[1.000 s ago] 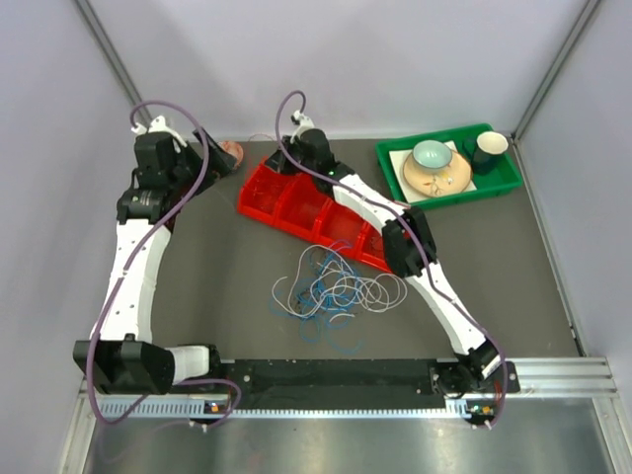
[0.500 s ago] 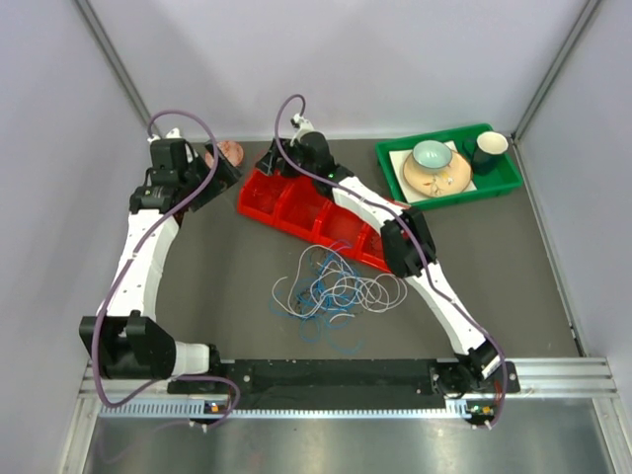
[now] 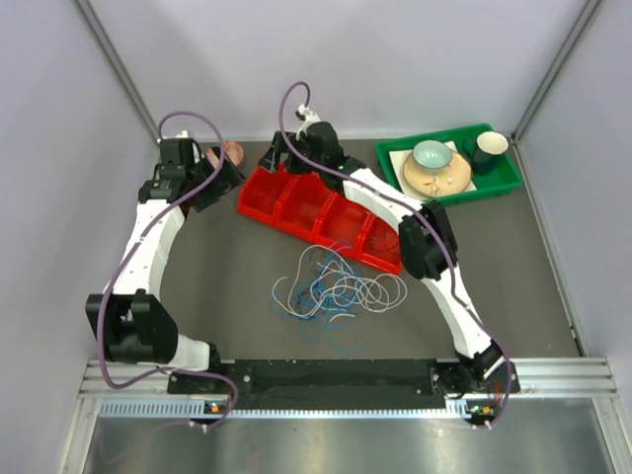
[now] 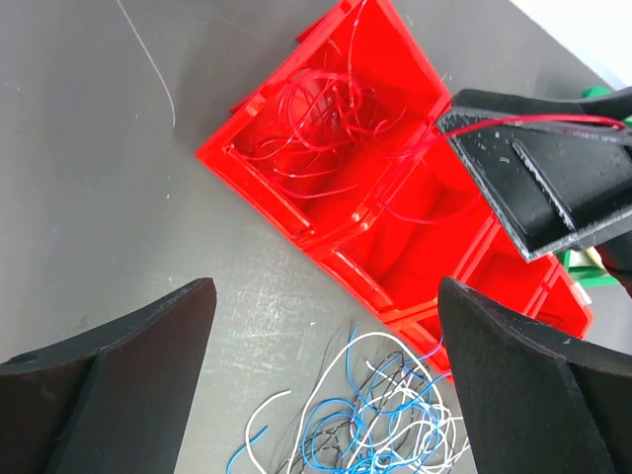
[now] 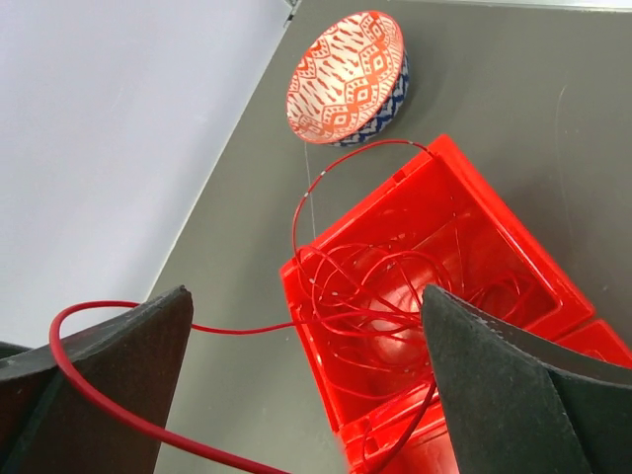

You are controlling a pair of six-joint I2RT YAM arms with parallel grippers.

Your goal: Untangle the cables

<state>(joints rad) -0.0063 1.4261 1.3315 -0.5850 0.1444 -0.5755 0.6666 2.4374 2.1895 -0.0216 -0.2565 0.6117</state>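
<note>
Right gripper (image 5: pixel 306 296): jaws wide apart above end compartment of red tray (image 4: pixel 252 188); nothing pinched, one red strand draped over a finger. Left gripper (image 4: pixel 326 296): wide open, empty. Red cables (image 5: pixel 375 286) lie in that compartment; white, blue and black cables (image 3: pixel 336 288) tangled on table (image 3: pixel 227 276) just before tray

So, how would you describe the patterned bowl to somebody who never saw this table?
Find the long red tray in the middle of the table and go to its left end, the compartment holding red cables. Just beyond that end stands a small bowl. Only it has an orange-red and white diamond pattern inside; the other bowl, in the green tray, is plain pale teal.
</note>
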